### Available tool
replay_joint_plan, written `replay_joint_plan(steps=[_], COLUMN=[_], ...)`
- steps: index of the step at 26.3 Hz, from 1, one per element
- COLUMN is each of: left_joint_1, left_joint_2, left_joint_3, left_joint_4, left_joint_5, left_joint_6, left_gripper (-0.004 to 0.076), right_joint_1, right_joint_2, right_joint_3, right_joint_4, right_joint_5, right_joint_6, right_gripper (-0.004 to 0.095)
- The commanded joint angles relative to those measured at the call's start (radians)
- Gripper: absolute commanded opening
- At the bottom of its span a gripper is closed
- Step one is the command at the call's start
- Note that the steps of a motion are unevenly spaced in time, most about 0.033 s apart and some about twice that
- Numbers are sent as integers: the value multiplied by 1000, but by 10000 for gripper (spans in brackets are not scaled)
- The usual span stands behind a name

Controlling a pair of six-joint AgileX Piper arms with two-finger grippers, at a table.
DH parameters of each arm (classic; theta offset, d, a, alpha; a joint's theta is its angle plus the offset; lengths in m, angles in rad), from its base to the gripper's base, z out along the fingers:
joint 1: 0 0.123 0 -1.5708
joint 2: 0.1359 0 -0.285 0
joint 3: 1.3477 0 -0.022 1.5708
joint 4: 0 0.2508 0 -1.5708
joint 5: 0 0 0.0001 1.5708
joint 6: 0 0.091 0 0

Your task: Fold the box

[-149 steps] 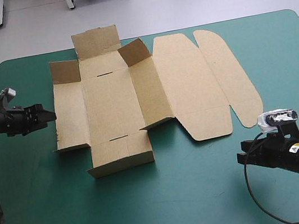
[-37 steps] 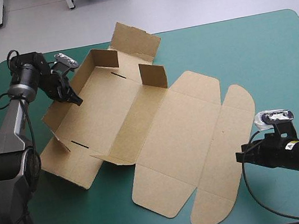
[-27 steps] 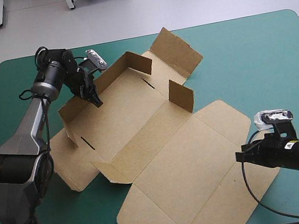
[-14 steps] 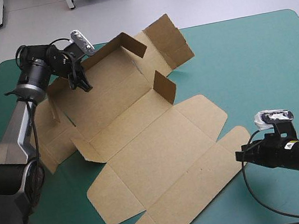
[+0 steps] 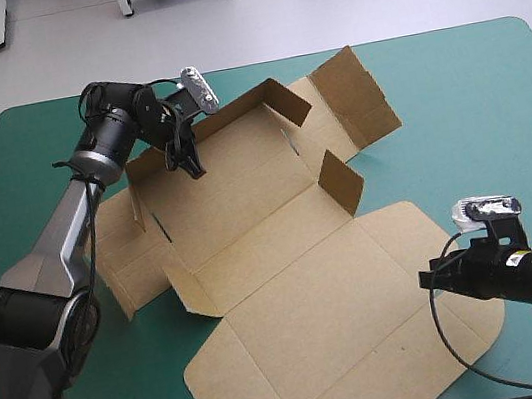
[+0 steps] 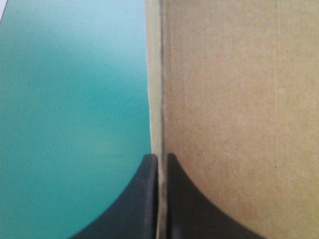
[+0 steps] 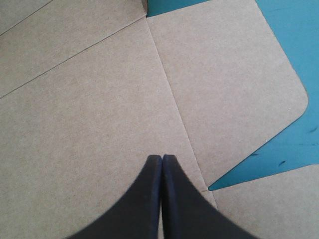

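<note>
left gripper (image 5: pixel 189 161) is clamped all but closed on the box (image 5: pixel 285 257). The board edge of a raised wall on the box's far-left side sits between the black fingers (image 6: pixel 144 199). The box lies diagonally across mid-table on the teal-green cover (image 5: pixel 494 103), far walls partly up, lid (image 5: pixel 347 328) flat toward the near edge. right gripper (image 5: pixel 427 280) has its fingers pressed together with nothing between them. It is over the lid by its rounded corner; can't tell if it touches.
</note>
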Motion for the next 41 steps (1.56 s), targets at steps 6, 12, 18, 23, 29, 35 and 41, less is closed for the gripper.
replay_joint_plan(steps=[6,12,18,23,29,35,41], left_joint_1=[32,-4,-41,-93,-123,-188,-271], left_joint_2=[-128,-131,-179,-293,-377,-394,-471], left_joint_3=[17,40,127,306,412,442,589], left_joint_4=[114,60,67,170,329,331,345], left_joint_5=[-146,-171,-206,-337,-510,-454,-493], left_joint_6=[-19,31,11,-6,-75,-111,-125], left_gripper=[-9,-9,-9,-9,-9,-9,-9], right_joint_1=[-5,-5,-5,-5,-5,-5,-5], right_joint_2=[-2,-2,-2,-2,-3,-13,-13], right_joint_3=[-33,-33,-33,-33,-33,-33,-33], right_joint_4=[23,25,25,25,32,36,60], right_joint_5=[-29,-33,-31,-28,-16,-8,-14], right_joint_6=[-23,-37,-39,-41,-41,-41,-43], right_gripper=[-13,-13,-13,-13,-13,-13,-13])
